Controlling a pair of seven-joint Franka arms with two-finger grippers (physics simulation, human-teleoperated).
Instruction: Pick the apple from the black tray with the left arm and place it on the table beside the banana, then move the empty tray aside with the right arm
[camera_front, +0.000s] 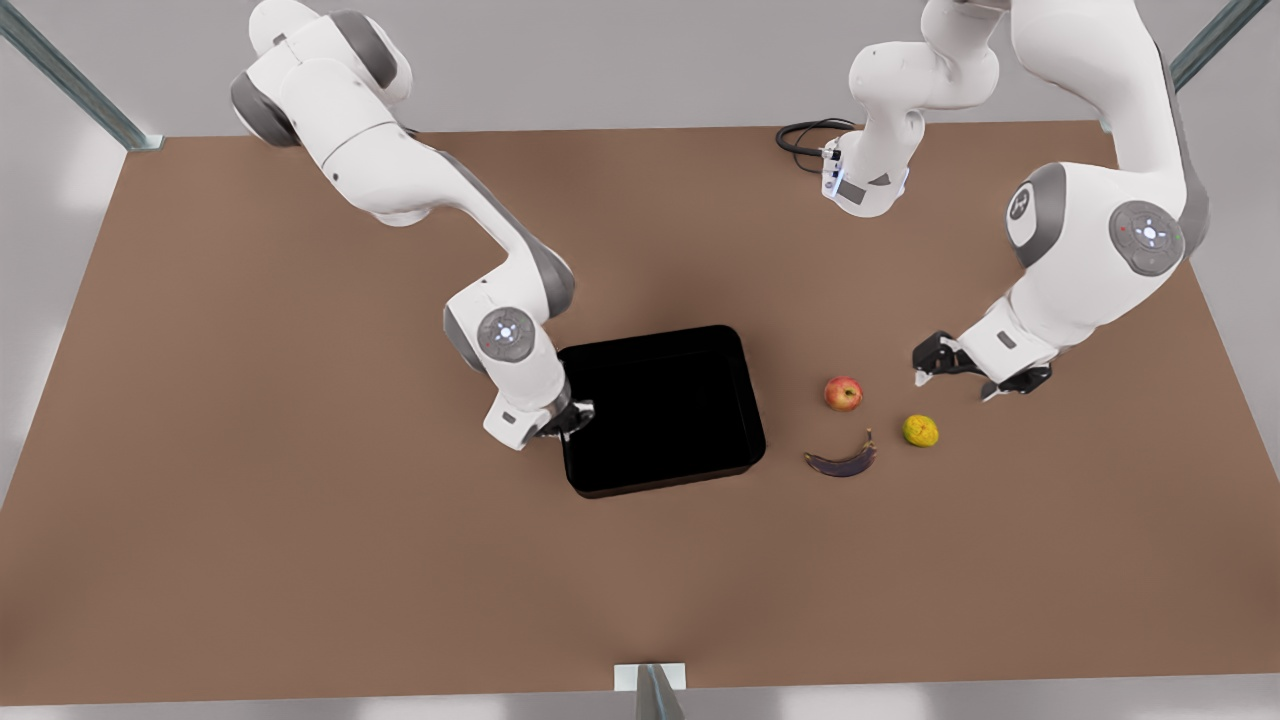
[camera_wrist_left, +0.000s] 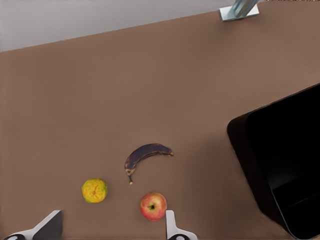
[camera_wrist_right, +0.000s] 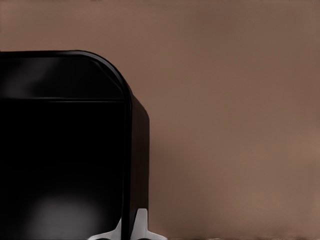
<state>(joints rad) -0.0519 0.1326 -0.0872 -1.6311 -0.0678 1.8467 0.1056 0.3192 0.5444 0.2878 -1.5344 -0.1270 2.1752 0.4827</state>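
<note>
The matte brown table (camera_front: 300, 560) is framed by metal posts (camera_front: 85, 85) before a grey wall. The apple (camera_front: 843, 393) is laid near the banana (camera_front: 842, 462). The left gripper (camera_front: 955, 372) is spread wide, holding nothing. The right gripper (camera_front: 570, 415) is closed narrowly on the rim of the black tray (camera_front: 660, 408).

The black tray (camera_wrist_right: 60, 150) sits on the brown tabletop (camera_wrist_right: 235, 125), one rounded corner and a stretch of its low raised rim in sight. The right tool (camera_wrist_right: 131, 231) is at that rim, one pale fingertip (camera_wrist_right: 142, 225) on the outer side of the wall, the other inside, closed against it.
</note>
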